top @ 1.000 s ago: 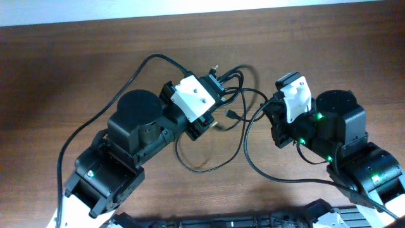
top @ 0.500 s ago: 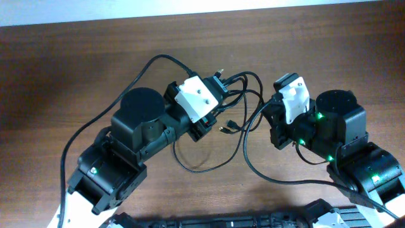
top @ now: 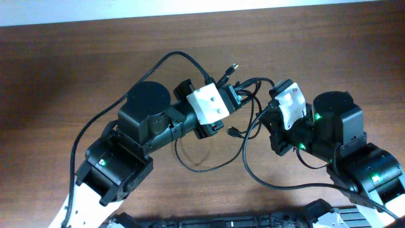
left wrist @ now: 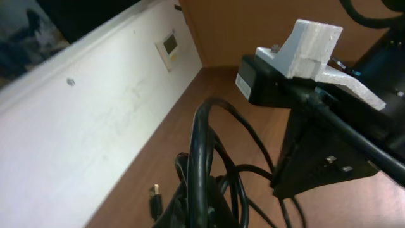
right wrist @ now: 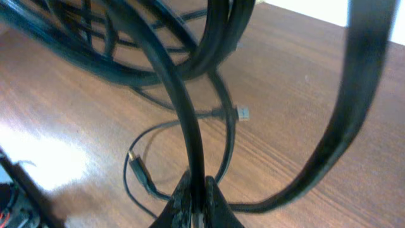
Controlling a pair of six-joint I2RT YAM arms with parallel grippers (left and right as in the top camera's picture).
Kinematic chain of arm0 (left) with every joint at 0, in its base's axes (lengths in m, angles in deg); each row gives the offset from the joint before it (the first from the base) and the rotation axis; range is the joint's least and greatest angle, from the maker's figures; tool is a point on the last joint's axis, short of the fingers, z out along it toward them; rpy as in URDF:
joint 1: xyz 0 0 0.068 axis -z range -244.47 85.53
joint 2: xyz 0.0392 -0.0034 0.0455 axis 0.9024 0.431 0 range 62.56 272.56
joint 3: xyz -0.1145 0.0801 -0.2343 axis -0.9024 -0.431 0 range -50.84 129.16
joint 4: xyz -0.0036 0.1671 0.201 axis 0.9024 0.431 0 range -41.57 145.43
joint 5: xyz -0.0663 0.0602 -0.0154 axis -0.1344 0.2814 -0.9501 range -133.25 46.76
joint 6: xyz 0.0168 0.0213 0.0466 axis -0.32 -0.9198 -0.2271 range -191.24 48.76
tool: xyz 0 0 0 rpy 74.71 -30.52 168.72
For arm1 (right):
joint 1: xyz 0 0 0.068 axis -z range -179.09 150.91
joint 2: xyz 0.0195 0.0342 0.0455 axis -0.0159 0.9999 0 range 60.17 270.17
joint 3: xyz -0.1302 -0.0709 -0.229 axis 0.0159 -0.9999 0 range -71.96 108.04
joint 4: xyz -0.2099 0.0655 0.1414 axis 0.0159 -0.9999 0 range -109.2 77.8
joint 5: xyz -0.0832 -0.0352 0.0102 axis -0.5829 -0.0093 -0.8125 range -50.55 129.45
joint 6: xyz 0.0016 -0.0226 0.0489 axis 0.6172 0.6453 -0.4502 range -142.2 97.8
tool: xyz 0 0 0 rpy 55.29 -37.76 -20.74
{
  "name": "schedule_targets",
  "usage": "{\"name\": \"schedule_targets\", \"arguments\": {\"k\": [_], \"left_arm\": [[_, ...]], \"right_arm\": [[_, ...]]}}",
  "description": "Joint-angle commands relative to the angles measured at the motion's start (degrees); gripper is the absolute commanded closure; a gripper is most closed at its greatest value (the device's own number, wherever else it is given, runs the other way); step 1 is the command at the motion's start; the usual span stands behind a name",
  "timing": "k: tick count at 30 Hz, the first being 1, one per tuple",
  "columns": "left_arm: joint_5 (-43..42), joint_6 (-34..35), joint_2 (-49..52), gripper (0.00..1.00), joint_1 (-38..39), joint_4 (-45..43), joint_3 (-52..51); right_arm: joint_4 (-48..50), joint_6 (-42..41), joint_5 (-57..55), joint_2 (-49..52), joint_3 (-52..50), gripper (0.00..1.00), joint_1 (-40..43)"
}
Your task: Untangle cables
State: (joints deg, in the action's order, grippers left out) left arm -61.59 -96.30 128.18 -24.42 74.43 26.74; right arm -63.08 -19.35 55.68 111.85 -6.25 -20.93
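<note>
The cables [top: 253,85] hung in a bunch at mid-table, a bit to the far side, lifted off the table [top: 76,63] btwn the two grippers. One slack loop trailed toward the near side and lay on the wood. A plug [top: 233,131] dangled just below the bunch.

The left gripper [top: 235,95] was pressed together in the left side of the bunch. As far as the left wrist view showed, it pinched several strands at once. The right gripper [top: 271,107] was clamped on a single strand, w/ its fingertips [right wrist: 181,206] tight around it in the right wrist view.

Handling, prob.: the cords looked thin, light and very floppy, w/ no stiffness to push against, so only pulling would work. The jacket looked smooth, so a strand could slide thru a pinch under tension. The plugs were the likely snag pts, esp. if dragged thru a loop, and a hard yank would only tighten the knot. Best hold was prob. on a strand close to a crossing, not at a plug, w/ a gentle sideways pull apart.
</note>
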Motion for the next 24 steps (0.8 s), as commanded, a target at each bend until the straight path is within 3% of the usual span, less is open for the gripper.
{"name": "schedule_targets", "arguments": {"k": [1,6,13,24], "left_arm": [[-1.86,-7.41,-0.22,1.00,-0.07,-1.92,1.64],[-2.47,-7.43,-0.20,1.00,-0.07,-3.37,1.64],[-10.23,-11.06,0.26,1.00,-0.07,-3.52,1.64],[-12.52,-10.97,1.55,1.00,-0.07,-3.63,1.64]], "right_arm": [[-1.05,1.86,1.16,-0.22,-0.13,0.96,0.11],[-1.03,1.84,1.16,-0.22,-0.13,0.96,0.11],[-0.98,1.84,1.40,-0.22,-0.13,0.96,0.11],[2.05,4.87,7.45,-0.22,-0.13,0.96,0.11]]}}
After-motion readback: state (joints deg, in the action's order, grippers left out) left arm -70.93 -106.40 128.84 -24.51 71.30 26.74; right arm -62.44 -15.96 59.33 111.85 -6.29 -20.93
